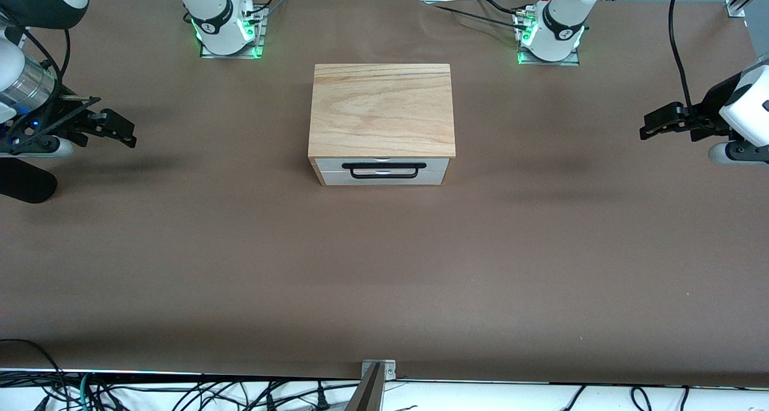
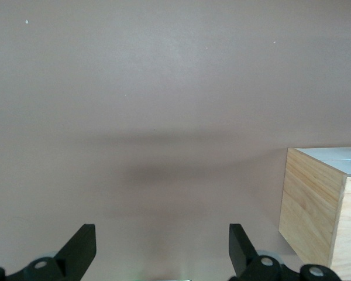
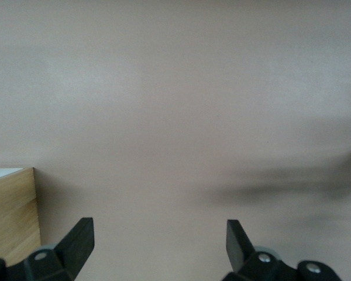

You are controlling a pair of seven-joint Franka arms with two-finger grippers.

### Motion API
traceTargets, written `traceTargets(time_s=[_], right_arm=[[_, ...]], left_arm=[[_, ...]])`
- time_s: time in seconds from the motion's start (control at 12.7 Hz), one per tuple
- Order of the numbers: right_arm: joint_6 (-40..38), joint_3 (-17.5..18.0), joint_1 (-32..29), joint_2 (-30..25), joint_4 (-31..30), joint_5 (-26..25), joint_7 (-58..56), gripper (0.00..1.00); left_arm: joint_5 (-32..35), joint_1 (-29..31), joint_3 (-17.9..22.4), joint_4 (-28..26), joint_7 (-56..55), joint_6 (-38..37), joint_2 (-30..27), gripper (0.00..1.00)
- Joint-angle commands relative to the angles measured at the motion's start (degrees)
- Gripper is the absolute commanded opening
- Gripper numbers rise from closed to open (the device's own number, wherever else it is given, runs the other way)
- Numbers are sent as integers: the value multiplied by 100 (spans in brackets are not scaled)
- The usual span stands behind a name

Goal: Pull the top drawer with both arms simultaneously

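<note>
Brown paper-like covering: one matte brown table surface (image 1: 240, 249) is seen across the whole front view, cables being cut off along the lower edge of the frame.
Wooden box: one light-wood box with a wood-grain top slab (image 1: 382, 109) is placed at the centre of the frame, just above the middle; one corner of it is shown in each wrist view (image 2: 319, 208) (image 3: 10, 211), the rest being cut off.
Top drawer: one shallow drawer with a white front panel (image 1: 382, 164) is found directly under the top slab, on the box face turned toward the front camera; it is shut flush, so its tray is hidden.
Handle: one thin black wire bar handle (image 1: 384, 169) is seen across the white fronts; its attachment points are hard to make out.
Lower front: a second white panel (image 1: 382, 178) is partly covered by the handle.
Arms: four white jointed arms with black joints are counted, all cut off by the frame edges; two bases are lit green at the top.
Left gripper: one black two-finger left gripper (image 1: 647, 128) is held at the right edge of the frame, over bare table, well apart from the box; its fingers (image 2: 82, 244) are spread wide with nothing between them.
Right gripper: one black right gripper (image 1: 129, 136) is held at the left edge, over bare table, well apart from the box; its fingers (image 3: 79, 239) are likewise spread and empty.
</note>
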Motion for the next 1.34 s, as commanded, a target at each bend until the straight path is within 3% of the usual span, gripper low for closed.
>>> traceTargets(time_s=[0.0, 0.71, 0.94, 1.26], right_arm=[[-19, 19, -2, -2, 47, 19, 55, 100], [-10, 19, -10, 15, 64, 19, 29, 100], [-72, 27, -2, 217, 345, 19, -50, 100], [-90, 19, -10, 252, 354, 834, -50, 100]], left_arm=[[109, 46, -49, -75, 85, 71, -50, 100], [109, 46, -49, -75, 85, 71, -41, 100], [109, 37, -49, -75, 76, 71, -32, 100], [-320, 37, -49, -75, 85, 71, 204, 100]])
